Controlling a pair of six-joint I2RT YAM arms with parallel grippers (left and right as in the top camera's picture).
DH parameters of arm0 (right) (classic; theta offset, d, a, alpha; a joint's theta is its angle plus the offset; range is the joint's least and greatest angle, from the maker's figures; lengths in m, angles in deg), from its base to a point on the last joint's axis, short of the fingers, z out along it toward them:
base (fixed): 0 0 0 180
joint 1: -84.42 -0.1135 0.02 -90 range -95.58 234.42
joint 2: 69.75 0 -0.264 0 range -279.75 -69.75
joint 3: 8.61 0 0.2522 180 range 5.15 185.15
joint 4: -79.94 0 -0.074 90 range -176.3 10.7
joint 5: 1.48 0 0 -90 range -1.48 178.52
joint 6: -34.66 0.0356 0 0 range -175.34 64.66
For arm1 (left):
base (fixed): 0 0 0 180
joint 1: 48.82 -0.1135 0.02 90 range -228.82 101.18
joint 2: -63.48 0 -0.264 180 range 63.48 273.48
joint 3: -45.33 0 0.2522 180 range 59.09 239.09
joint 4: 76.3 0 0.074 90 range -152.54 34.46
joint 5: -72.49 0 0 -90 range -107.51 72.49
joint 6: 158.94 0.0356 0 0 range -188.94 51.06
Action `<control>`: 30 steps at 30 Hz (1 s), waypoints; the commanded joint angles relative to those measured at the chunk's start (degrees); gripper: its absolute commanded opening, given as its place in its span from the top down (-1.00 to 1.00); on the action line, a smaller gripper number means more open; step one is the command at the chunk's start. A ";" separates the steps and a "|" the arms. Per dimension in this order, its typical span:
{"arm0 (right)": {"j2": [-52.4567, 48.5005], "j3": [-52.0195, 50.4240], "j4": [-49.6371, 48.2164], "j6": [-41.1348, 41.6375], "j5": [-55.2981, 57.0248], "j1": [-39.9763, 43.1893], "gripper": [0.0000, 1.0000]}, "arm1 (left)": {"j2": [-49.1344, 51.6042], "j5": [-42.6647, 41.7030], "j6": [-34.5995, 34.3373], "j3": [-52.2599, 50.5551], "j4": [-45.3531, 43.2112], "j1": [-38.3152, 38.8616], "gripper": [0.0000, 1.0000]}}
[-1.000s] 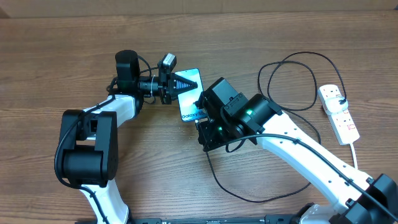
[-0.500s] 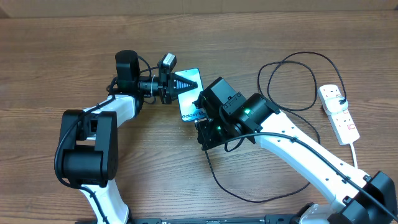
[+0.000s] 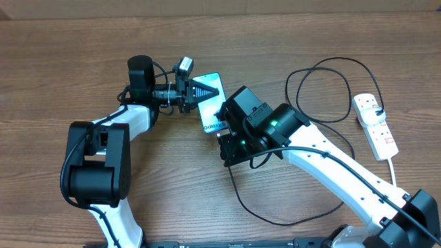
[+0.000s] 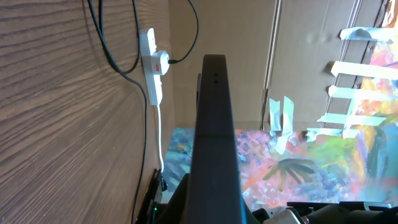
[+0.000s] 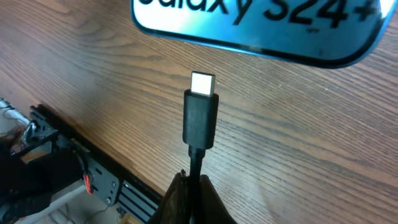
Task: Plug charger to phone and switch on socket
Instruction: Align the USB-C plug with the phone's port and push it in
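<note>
Neither step is done: the plug hangs just short of the phone and the socket is untouched.

On the wooden counter (image 3: 62,55), the white socket (image 3: 375,126) lies far right, well apart from both arms. Its red switches are too small to read, so flipping it is probably the last job. The phone (image 3: 210,110) is held up over mid-counter, a slim pale-blue slab with "Galaxy S24+" lettering at its near end. The left claw (image 3: 212,91) is pinched closed on the phone's far end, holding it up. The right claw (image 5: 189,183) grips the charger (image 5: 200,118) by its thin black cable. The connector stands clear of the fingers, its silver tip aimed at the phone's edge but not yet in.
</note>
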 commanded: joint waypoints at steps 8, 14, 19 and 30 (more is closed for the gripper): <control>-2.08 0.39 0.04 0.07 1.57 -0.17 0.92 | -0.07 -0.66 1.11 0.87 -0.37 0.37 0.92; -2.08 0.42 0.00 0.04 1.57 -0.17 0.92 | -0.07 -0.66 1.62 0.87 -0.39 0.37 0.91; -2.08 0.42 0.02 0.02 1.60 -0.17 0.92 | -0.07 -0.63 4.20 0.87 -0.37 0.37 0.92; -2.08 0.42 -0.83 0.04 2.27 -0.17 0.92 | -0.07 -1.05 4.39 0.87 -0.37 0.39 0.92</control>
